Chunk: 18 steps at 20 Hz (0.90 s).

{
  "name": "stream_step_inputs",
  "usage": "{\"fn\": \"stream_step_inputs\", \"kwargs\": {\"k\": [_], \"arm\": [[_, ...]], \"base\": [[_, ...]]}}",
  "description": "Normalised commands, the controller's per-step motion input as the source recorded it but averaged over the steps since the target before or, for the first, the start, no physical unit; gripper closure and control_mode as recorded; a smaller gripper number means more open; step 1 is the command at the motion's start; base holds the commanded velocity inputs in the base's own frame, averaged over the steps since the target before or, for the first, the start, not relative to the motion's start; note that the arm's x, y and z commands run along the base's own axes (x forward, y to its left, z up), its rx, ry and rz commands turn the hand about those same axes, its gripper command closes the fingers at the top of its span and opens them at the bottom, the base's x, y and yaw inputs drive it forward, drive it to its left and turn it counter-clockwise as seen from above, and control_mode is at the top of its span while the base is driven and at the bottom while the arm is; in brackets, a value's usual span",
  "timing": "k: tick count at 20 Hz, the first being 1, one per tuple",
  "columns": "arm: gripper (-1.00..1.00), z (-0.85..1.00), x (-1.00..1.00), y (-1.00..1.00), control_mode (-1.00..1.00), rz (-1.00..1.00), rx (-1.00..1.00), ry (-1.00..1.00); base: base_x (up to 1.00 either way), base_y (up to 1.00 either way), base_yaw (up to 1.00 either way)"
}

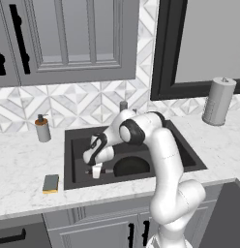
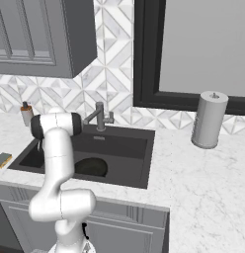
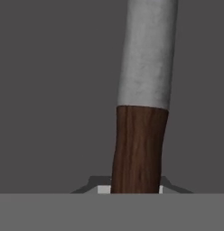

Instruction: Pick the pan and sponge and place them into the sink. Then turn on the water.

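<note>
Hand view puts the round black frying pan's long reddish-brown wooden handle (image 3: 138, 149) right between my finger tips, running up into a grey metal neck over the dark floor of the basin. I read the gripper (image 1: 96, 170) as clenched on that handle, jaws nearly closed on the thin stem.

From the left base view, the gripper hangs low inside the large rectangular dark grey sink (image 1: 76, 138), toward its left half, and the black pan (image 1: 131, 166) lies in the basin just right of the hand, partly hidden by the white arm. I cannot tell whether the pan rests fully on the sink floor or is a touch above it.

The small yellow sponge with a green top layer (image 1: 51, 183) sits on the white marble worktop (image 1: 20, 169), just beside the sink's front left corner. The grey angular faucet (image 2: 98, 116) stands at the back rim.

My judgement: the step in hand is setting the pan down. To do it well I would lower until the pan sits flat, open the jaws fully before lifting, and rise straight up so the fingers do not drag the handle. Then the short reach left to the sponge.
</note>
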Motion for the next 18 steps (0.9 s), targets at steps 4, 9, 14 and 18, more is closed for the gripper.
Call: {"fn": "stream_step_inputs", "kwargs": {"k": [4,9,14,18], "arm": [[-1.00,0.00,0.00,0.01,-1.00,0.00,-0.02,0.00],[-1.00,0.43,0.00,0.00,-1.00,-0.04,-0.03,0.00],[-1.00,0.73,0.00,0.00,-1.00,-0.04,-0.06,0.00],[-1.00,0.95,-0.25,0.04,-1.00,0.01,-0.08,-0.01]], "base": [[0.00,0.00,0.00],[0.00,0.00,0.00],[0.00,0.00,0.00],[0.00,0.00,0.00]]}}
